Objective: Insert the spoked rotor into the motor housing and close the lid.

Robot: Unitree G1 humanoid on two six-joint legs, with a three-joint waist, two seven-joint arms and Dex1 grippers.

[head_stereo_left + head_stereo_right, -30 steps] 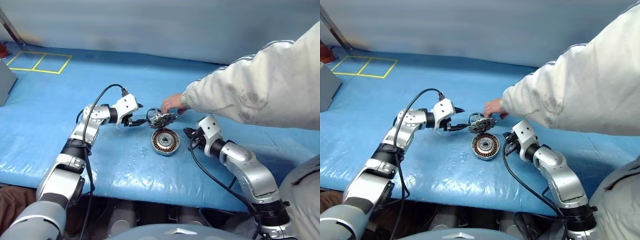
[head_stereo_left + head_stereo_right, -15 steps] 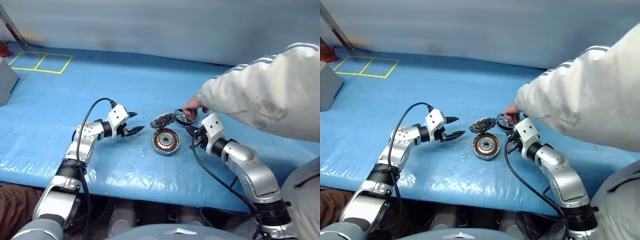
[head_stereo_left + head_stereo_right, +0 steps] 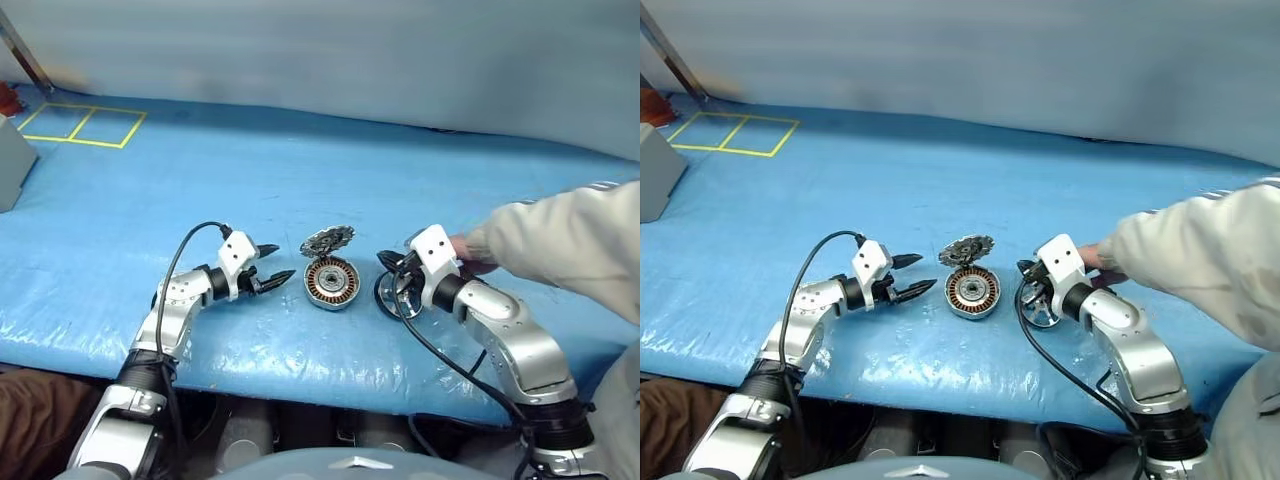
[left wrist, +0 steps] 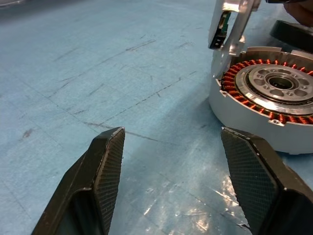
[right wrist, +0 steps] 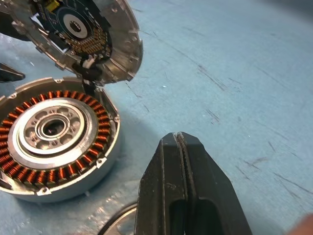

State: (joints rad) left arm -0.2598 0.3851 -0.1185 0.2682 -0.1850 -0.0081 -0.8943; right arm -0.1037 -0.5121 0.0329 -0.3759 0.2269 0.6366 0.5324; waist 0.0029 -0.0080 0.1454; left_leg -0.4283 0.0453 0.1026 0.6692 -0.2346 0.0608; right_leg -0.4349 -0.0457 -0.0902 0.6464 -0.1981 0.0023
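The motor housing (image 3: 331, 283) lies on the blue sheet with its copper windings facing up. Its lid (image 3: 327, 241) stands tilted open at the far rim, toothed face showing (image 5: 80, 29). The spoked rotor (image 3: 397, 296) lies flat to the right of the housing, partly under my right gripper (image 3: 387, 263); the right wrist view catches its rim (image 5: 117, 223). That gripper is shut and empty, hovering just above the rotor. My left gripper (image 3: 280, 262) is open and empty, low over the sheet left of the housing (image 4: 274, 93), pointing at it.
A person's hand (image 3: 468, 254) in a pale sleeve (image 3: 570, 240) reaches in from the right, just behind my right wrist. A grey box (image 3: 10, 165) and yellow tape squares (image 3: 80, 125) lie far left. Black cables trail from both wrists.
The person carried the rotor from beside the lid to the right of the housing, left it there and is drawing the arm back. My left gripper pulled back and sank.
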